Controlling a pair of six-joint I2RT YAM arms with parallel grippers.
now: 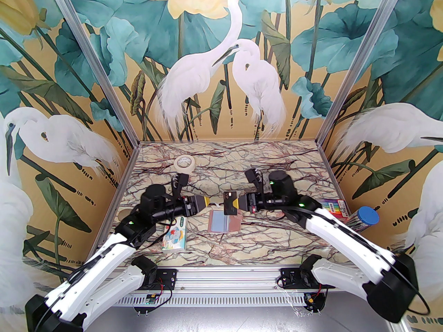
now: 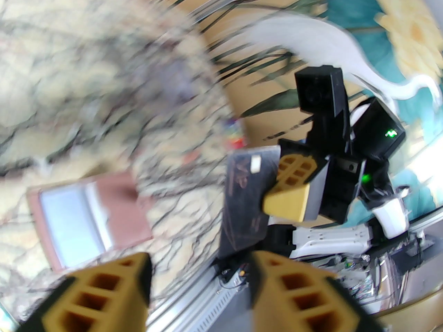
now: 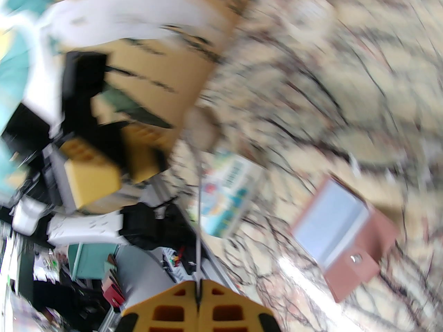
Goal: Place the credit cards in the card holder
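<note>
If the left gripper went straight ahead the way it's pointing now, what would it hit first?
Most likely the black card pinched in the right gripper, which faces the left gripper. Nothing shows between them, though depth is hard to judge.

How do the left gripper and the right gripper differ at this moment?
The right gripper is shut on the black credit card; the left gripper is open and empty. In the top view the right gripper sits just beyond the open card holder; the left gripper sits off to its left. Both are yellow-tipped and point toward each other.
</note>
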